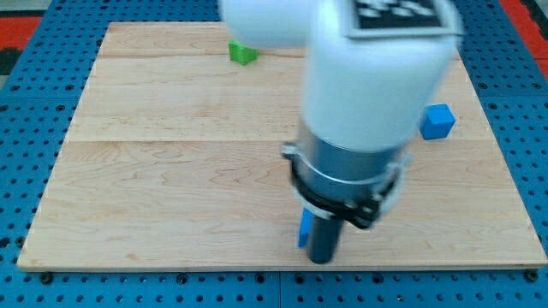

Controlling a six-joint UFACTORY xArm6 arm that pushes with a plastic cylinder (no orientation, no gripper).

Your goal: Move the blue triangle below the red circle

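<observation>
Blue triangle: lower centre of frame, mostly hidden, only a sliver showing, touching the left side of my tip. Tip is a bare rod, nothing held. Blue cube right edge, green block upper left on the wooden board.

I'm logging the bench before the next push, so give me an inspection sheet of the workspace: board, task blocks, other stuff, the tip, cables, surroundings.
Surface: pale wooden board, flat, no marks seen.
Job's things: a sliver of a blue block shows at the view's bottom, mostly hidden by the arm, shape unclear; red circle not seen.
Clutter: green block near the view's top; blue cube at the view's right.
Grippers: none fitted; my tip sits right beside the blue sliver, on its right; contact cannot be told.
Cables: nothing seen.
Surroundings: blue perforated base around the board; the white arm body blocks the middle.
</observation>
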